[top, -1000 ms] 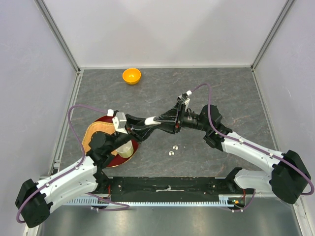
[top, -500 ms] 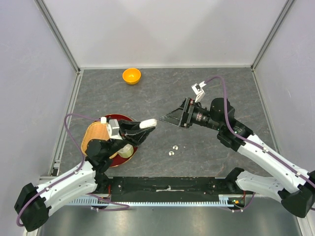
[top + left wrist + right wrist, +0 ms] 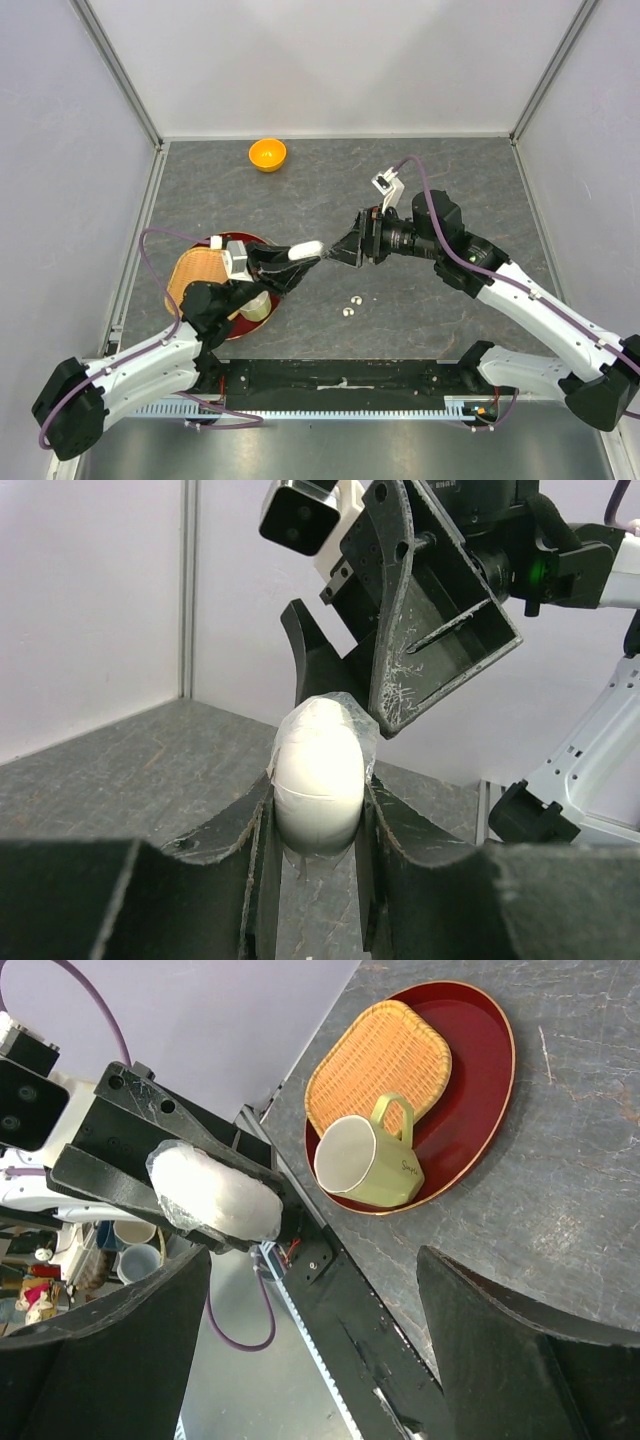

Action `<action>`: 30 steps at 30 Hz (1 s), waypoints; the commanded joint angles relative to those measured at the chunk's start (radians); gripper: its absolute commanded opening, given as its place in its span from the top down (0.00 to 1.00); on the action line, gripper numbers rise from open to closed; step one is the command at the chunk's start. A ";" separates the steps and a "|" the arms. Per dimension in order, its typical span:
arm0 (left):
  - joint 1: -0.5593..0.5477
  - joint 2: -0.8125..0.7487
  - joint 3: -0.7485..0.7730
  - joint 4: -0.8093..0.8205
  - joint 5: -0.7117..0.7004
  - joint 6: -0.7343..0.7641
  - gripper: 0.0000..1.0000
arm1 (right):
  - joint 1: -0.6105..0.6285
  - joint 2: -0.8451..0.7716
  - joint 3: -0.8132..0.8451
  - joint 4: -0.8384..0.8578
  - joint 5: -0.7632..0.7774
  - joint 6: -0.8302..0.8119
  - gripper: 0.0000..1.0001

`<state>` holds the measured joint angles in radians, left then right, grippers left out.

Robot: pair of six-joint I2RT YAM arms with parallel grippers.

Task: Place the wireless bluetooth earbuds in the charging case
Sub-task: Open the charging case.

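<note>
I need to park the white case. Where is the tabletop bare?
Bare: the grey tabletop right of the small orange bowl, and between that bowl and the round red tray. Crowded: the middle, around left gripper, right gripper and two tiny silvery earbuds.

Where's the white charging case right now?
The white charging case is centre-left in the top view, clamped off the table in the left gripper, just right of the red tray, with the open right gripper right beside it.
</note>
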<state>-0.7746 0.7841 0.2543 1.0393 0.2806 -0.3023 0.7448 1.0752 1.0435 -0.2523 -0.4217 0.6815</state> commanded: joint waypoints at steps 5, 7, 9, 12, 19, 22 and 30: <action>-0.003 0.040 0.045 0.085 0.065 -0.041 0.98 | 0.011 0.012 0.058 0.021 -0.019 -0.023 0.10; -0.003 0.044 0.048 0.088 0.071 -0.041 0.98 | 0.011 0.015 0.055 0.019 -0.005 -0.022 0.10; -0.003 0.047 0.053 0.088 0.074 -0.043 0.98 | 0.011 0.022 0.053 0.018 0.004 -0.020 0.11; -0.003 0.047 0.056 0.087 0.072 -0.046 0.98 | 0.013 0.019 0.049 0.010 0.024 -0.020 0.12; -0.003 0.049 0.057 0.087 0.089 -0.047 0.98 | 0.013 0.011 0.050 0.001 0.023 -0.034 0.12; -0.005 0.053 0.066 0.088 0.123 -0.049 0.98 | 0.011 0.014 0.049 -0.002 0.050 -0.020 0.12; -0.003 0.047 0.099 0.036 0.233 -0.063 0.98 | 0.013 0.028 0.059 0.010 0.103 0.003 0.11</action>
<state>-0.7677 0.8429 0.2924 1.0321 0.3916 -0.3275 0.7586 1.0939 1.0607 -0.2661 -0.4049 0.6762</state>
